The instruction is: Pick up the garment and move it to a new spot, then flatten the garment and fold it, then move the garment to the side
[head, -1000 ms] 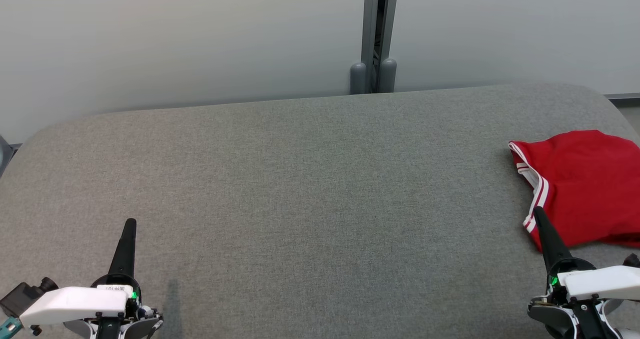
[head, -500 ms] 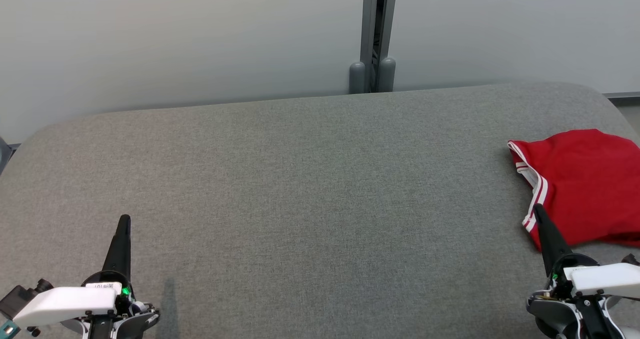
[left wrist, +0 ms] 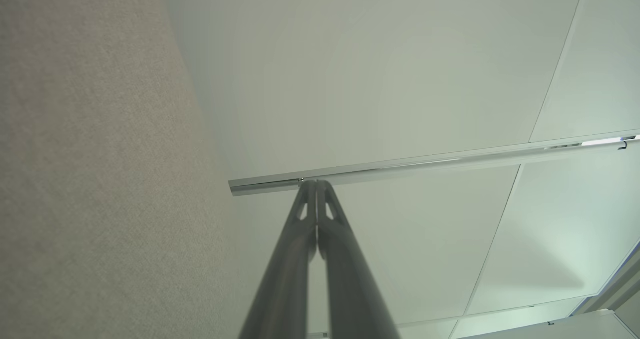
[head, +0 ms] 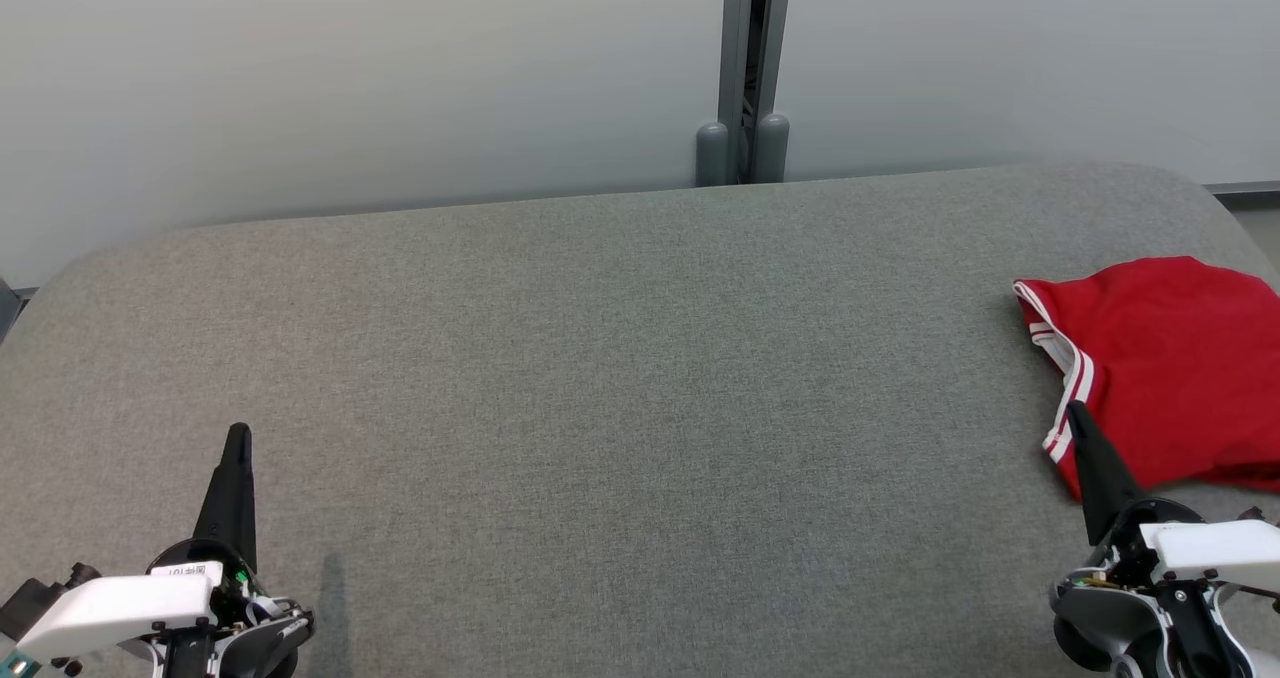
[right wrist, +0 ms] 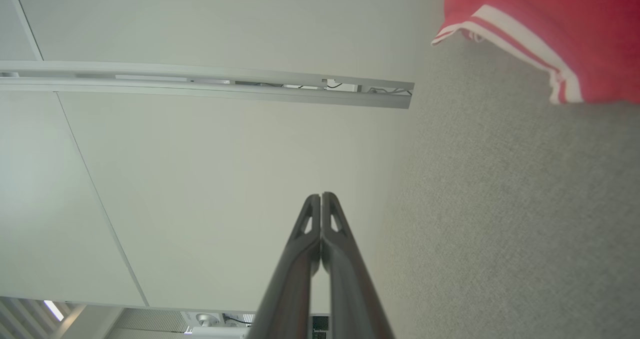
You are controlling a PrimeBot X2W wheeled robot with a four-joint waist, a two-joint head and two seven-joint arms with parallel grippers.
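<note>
Grey woven surface (head: 620,378), wide, rounded far corners, takes up most of head view. Fabric even in tone, fine weave, faint darker patches. Behind it a pale matte wall (head: 350,78), plain, greenish-grey cast. Grey vertical post (head: 742,68) splits the wall; two rounded stubs at its foot, right where the wall meets surface's far edge.

Garment (head: 1180,368): red, white double-stripe trim along one edge. Lies on surface well R of post and nearer robot, partly cut off by frame edge. Mostly flat, a few soft folds, trim edge facing toward post side.

R gripper (head: 1075,413): near side, R of post. Fingers pressed together to one dark point, nothing between them. In head view tip overlaps garment's striped edge; contact can't be told from there. R wrist view: tips shut, aimed at wall, garment's striped corner (right wrist: 560,14) off to one side, apart from tips; post runs across as a pale rail w/ wiring in its channel.

L gripper (head: 238,433): near side, far L of post, over the surface. Fingers closed tight, holding nothing. Thin shadow (head: 330,598) on fabric just beside it, post side. L wrist view: shut tips line up w/ end of post; wall panels w/ thin seams beyond.
</note>
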